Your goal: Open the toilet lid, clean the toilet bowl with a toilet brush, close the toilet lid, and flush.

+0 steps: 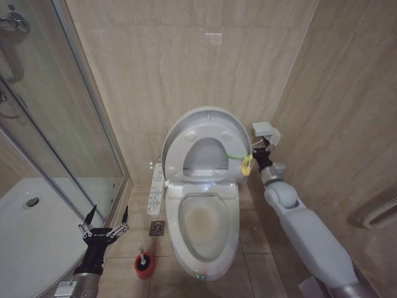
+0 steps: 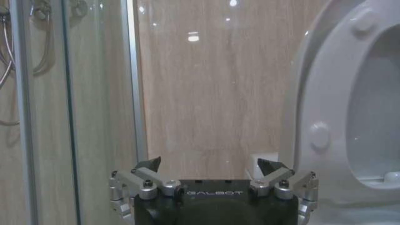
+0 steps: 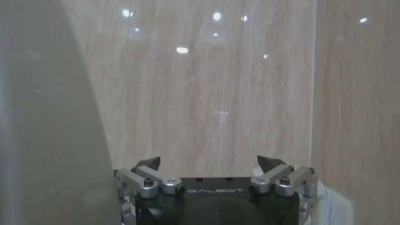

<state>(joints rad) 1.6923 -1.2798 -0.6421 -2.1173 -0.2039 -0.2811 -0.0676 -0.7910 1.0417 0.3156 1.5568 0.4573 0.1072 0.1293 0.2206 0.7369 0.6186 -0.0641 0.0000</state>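
The toilet lid (image 1: 205, 133) is standing raised. The right gripper (image 1: 255, 151) is hovering beside its edge, fingers spread, empty. The left gripper (image 1: 104, 217) is waiting low near the toilet brush (image 1: 143, 259), also spread.

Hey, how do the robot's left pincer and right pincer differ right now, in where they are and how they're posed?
The left pincer hangs low beside the shower glass, near the toilet brush; the right pincer is raised beside the right edge of the upright toilet lid. The left arm barely enters the head view from the bottom; the right arm stretches far forward toward the back wall. Both pincers are open and hold nothing.
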